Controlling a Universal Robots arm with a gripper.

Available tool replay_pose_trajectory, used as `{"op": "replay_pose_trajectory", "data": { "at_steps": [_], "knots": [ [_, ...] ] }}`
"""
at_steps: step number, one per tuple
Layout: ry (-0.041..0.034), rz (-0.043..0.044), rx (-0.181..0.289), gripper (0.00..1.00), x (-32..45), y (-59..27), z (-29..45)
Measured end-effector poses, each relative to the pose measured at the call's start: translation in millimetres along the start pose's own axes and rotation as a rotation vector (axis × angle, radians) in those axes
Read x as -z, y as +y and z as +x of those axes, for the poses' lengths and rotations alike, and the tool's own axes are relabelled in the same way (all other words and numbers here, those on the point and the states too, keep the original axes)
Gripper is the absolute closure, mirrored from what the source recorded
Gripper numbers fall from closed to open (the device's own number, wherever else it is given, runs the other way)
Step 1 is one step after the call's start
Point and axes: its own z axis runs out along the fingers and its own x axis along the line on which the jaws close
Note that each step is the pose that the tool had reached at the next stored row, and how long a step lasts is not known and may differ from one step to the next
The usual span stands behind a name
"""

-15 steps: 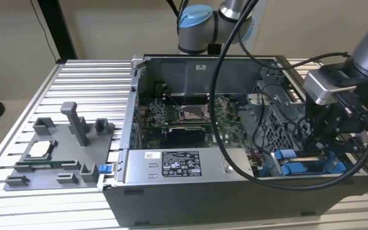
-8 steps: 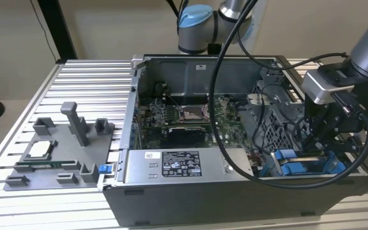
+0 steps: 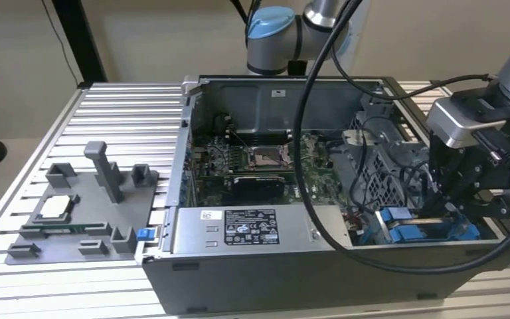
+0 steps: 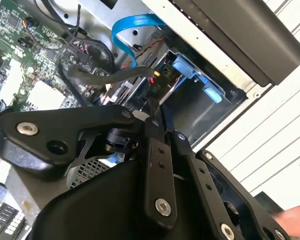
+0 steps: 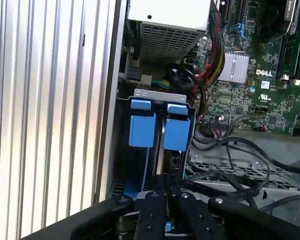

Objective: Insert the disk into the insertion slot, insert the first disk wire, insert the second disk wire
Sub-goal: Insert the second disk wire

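- The slatted aluminium table (image 3: 113,113), ridged in long parallel bars, carries everything.
- The open computer case (image 3: 264,279) of grey sheet metal sits in the middle of it. A green motherboard (image 3: 255,166) lies on its floor, and a boxy power supply (image 3: 246,229) with a black-and-white label sits against its near wall.
- On the exterior view's left stands a grey plastic fixture (image 3: 82,219) with upright posts, right beside the case.
- The arm's black cables (image 3: 313,126) loop over the case.
- The gripper (image 3: 454,199) hangs at the case's near corner on the exterior view's right, just above the bay. In the second wrist view its slim black fingers (image 4: 155,107) lie close together, pinched on a small black connector (image 4: 154,90).
- The insertion slot (image 5: 157,127), a rectangular bay with bright blue plastic clips, lies straight ahead of the fingertips.
- Whether the disk sits in that bay I cannot tell.
- A flat light-blue ribbon wire (image 4: 132,27) curves down toward the bay.
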Motion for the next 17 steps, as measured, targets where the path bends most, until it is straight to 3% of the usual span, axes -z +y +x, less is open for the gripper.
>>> {"op": "replay_pose_trajectory", "data": {
  "at_steps": [17],
  "knots": [
    [0.0001, 0.0, 0.0, 1.0, 0.1, 0.1, 0.1]
  ]
}}
